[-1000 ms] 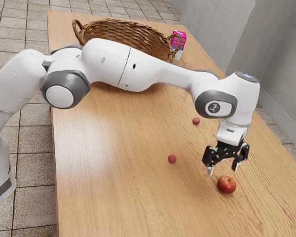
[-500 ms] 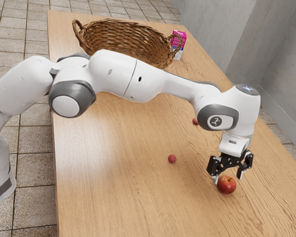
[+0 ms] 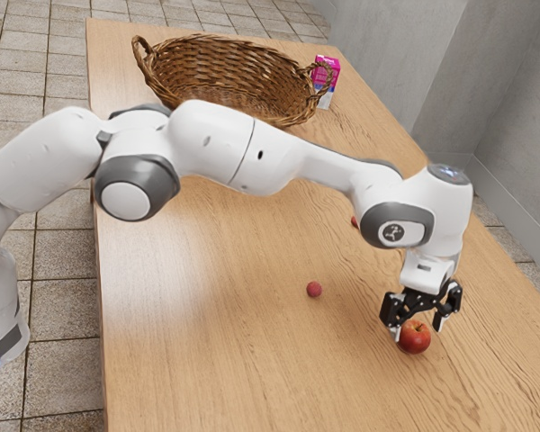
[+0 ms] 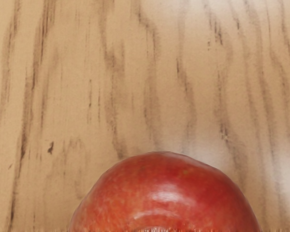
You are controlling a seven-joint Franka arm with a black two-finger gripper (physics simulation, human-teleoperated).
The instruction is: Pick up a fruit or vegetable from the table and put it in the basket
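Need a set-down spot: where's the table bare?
Table bare from its edge at the exterior view's left to the nearer red ball; also nearer the camera than the apple. Crowded: end effector around apple; basket beside pink box.

The desk [image 3: 207,360] looks like wood, with dark wavy lines, smooth and a bit shiny at the middle left of the exterior view. The apple [image 3: 415,337] at the lower right has smooth, glossy skin with a bright white shine on it. At the top, the basket [image 3: 225,72] looks woven from brown sticks, bumpy and rough. The arm [image 3: 279,166] looks like smooth white plastic, a little shiny, and the pincer [image 3: 418,330] has black, hard-looking parts. The floor [image 3: 54,243] at the left has speckled, dull stone tiles.
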